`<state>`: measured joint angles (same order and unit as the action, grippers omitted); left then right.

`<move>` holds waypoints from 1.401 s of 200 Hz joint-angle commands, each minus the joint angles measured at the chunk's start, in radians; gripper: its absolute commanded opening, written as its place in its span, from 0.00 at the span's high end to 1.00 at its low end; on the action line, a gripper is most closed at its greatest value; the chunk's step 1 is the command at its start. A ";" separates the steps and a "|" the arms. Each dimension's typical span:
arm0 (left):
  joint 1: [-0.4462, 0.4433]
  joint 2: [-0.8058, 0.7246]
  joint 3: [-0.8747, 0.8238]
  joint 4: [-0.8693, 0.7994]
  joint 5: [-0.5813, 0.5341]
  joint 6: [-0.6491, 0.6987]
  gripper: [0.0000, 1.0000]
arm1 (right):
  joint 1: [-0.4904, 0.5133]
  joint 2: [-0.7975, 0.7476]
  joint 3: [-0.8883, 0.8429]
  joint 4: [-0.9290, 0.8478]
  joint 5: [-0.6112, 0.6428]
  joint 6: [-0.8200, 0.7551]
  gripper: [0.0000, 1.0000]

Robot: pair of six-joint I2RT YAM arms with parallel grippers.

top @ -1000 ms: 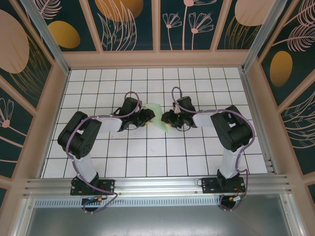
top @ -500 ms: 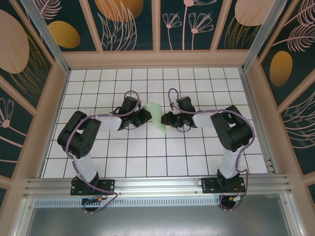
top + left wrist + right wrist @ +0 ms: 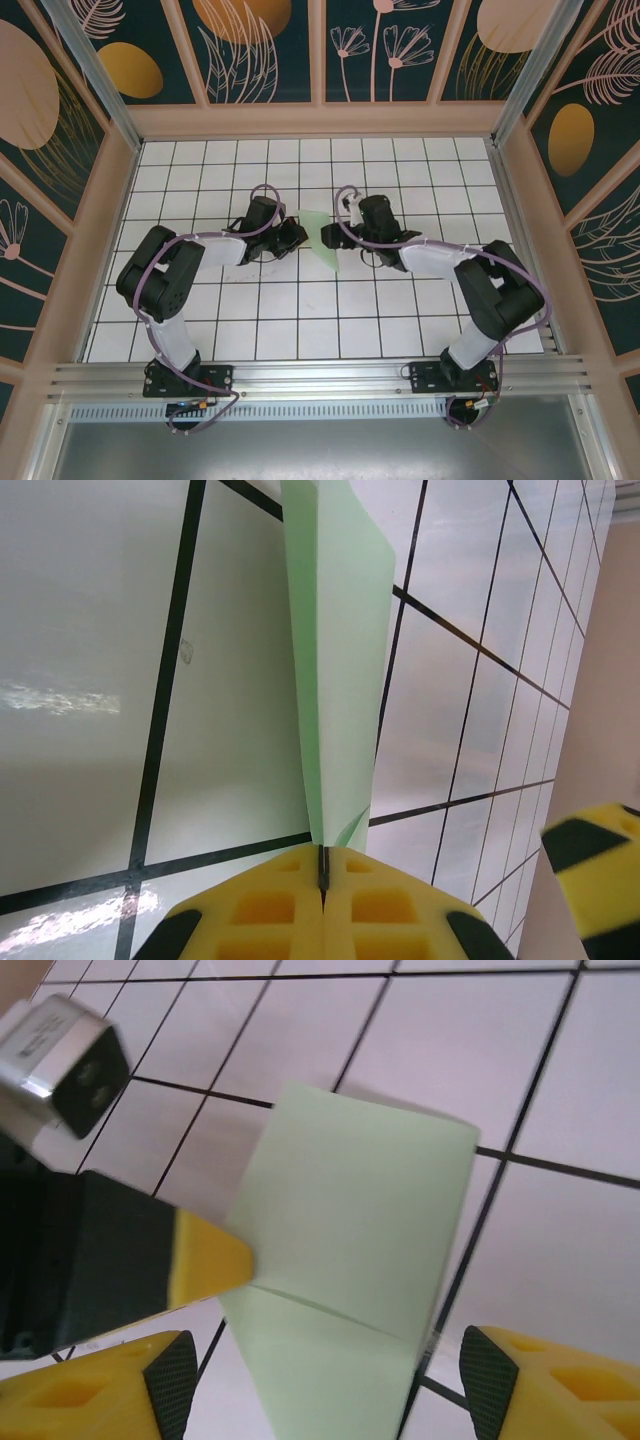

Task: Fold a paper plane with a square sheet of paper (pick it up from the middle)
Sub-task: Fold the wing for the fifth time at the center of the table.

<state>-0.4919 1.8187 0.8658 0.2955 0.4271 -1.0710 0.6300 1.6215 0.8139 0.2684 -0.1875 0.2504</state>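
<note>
The square sheet of paper (image 3: 320, 240) is pale mint green and folded into a slim pointed plane shape, held at mid-table between my two arms. My left gripper (image 3: 299, 235) is shut on it. In the left wrist view the yellow pads (image 3: 270, 910) press together on the paper's folded edge (image 3: 335, 660), which runs away upward. My right gripper (image 3: 334, 236) stands open just right of it. In the right wrist view its gripper (image 3: 330, 1400) straddles the creased paper (image 3: 355, 1210) without touching, while the left gripper's finger (image 3: 195, 1260) meets the paper's left edge.
White gridded floor tiles (image 3: 300, 310) lie around both arms. Pink frame walls (image 3: 110, 200) close in the left, right and far sides. An aluminium rail (image 3: 320, 375) runs along the near edge by the arm bases.
My left gripper has closed onto the folded paper. My right gripper has opened off it, and its arm has swung so that the elbow sits lower and further right.
</note>
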 commanded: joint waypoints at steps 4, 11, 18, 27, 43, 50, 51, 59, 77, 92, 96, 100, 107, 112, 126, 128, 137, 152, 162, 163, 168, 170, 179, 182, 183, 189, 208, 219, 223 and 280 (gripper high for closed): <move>-0.010 -0.016 -0.001 0.029 0.014 -0.031 1.00 | 0.072 0.006 -0.036 0.044 0.192 -0.130 0.28; -0.011 -0.016 0.001 0.029 0.013 -0.034 1.00 | 0.085 0.016 -0.040 0.057 0.220 -0.137 0.29; -0.010 -0.015 0.002 0.027 0.012 -0.034 1.00 | 0.097 0.026 -0.041 0.064 0.247 -0.146 0.30; -0.010 -0.016 0.004 0.022 0.012 -0.032 1.00 | 0.119 0.034 -0.063 0.114 0.275 -0.193 0.32; -0.010 -0.016 0.004 0.020 0.009 -0.034 1.00 | 0.179 0.034 -0.133 0.252 0.366 -0.275 0.32; -0.010 -0.016 0.004 0.019 0.007 -0.033 1.00 | 0.187 0.038 -0.142 0.273 0.371 -0.280 0.32; -0.010 -0.016 0.006 0.019 0.006 -0.033 1.00 | 0.187 0.039 -0.142 0.274 0.370 -0.281 0.32; -0.009 -0.017 0.006 0.019 0.007 -0.034 1.00 | 0.189 0.051 -0.139 0.276 0.360 -0.285 0.33; -0.010 -0.018 0.006 0.015 0.007 -0.034 1.00 | 0.212 0.084 -0.131 0.289 0.393 -0.322 0.36; -0.010 -0.018 0.008 0.010 0.006 -0.033 1.00 | 0.233 0.110 -0.131 0.312 0.416 -0.350 0.37; -0.010 -0.019 0.007 0.009 0.007 -0.033 1.00 | 0.237 0.117 -0.130 0.316 0.417 -0.357 0.39; -0.010 -0.020 0.008 0.008 0.007 -0.034 1.00 | 0.239 0.124 -0.128 0.319 0.420 -0.361 0.39; -0.009 -0.023 0.007 0.008 0.005 -0.034 1.00 | 0.245 0.140 -0.123 0.321 0.437 -0.365 0.40; -0.010 -0.023 0.007 0.007 0.004 -0.033 1.00 | 0.248 0.150 -0.117 0.315 0.452 -0.368 0.40; -0.010 -0.025 0.006 0.006 0.004 -0.037 1.00 | 0.257 0.173 -0.106 0.320 0.475 -0.381 0.42; -0.010 -0.025 0.007 0.007 0.004 -0.037 1.00 | 0.258 0.177 -0.105 0.320 0.476 -0.383 0.42; -0.010 -0.025 0.006 0.007 0.005 -0.038 1.00 | 0.263 0.190 -0.100 0.326 0.482 -0.392 0.43; -0.010 -0.025 0.006 0.005 0.007 -0.038 1.00 | 0.268 0.213 -0.088 0.340 0.500 -0.401 0.46; -0.010 -0.025 0.008 0.006 0.007 -0.041 1.00 | 0.270 0.227 -0.081 0.351 0.509 -0.406 0.48; -0.009 -0.025 0.007 0.006 0.007 -0.040 1.00 | 0.270 0.228 -0.080 0.351 0.510 -0.406 0.49; -0.010 -0.026 0.006 0.005 0.007 -0.041 1.00 | 0.271 0.233 -0.076 0.357 0.517 -0.407 0.50; -0.010 -0.026 0.007 0.006 0.007 -0.042 1.00 | 0.270 0.233 -0.075 0.361 0.519 -0.407 0.50; -0.010 -0.026 0.004 0.005 0.004 -0.045 1.00 | 0.270 0.240 -0.072 0.371 0.521 -0.405 0.50; -0.009 -0.025 0.004 0.006 0.004 -0.045 1.00 | 0.271 0.241 -0.070 0.374 0.523 -0.404 0.50; -0.009 -0.025 0.004 0.007 0.004 -0.046 1.00 | 0.271 0.242 -0.070 0.375 0.523 -0.403 0.51; -0.010 -0.026 0.003 0.008 0.004 -0.048 1.00 | 0.270 0.245 -0.068 0.380 0.526 -0.400 0.51; -0.010 -0.026 0.001 0.010 0.002 -0.054 0.99 | 0.270 0.256 -0.064 0.399 0.527 -0.396 0.53; -0.009 -0.026 0.002 0.011 0.002 -0.055 0.99 | 0.271 0.264 -0.058 0.396 0.528 -0.398 0.60; -0.010 -0.027 0.003 0.012 0.004 -0.056 0.98 | 0.271 0.265 -0.057 0.395 0.528 -0.398 0.62; 0.006 -0.074 0.029 -0.049 -0.041 -0.019 0.69 | 0.261 0.230 -0.101 0.410 0.467 -0.379 0.84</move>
<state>-0.4976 1.7981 0.8661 0.2825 0.4156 -1.1137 0.8948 1.8732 0.7338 0.6346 0.3130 -0.1478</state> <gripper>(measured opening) 0.240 0.180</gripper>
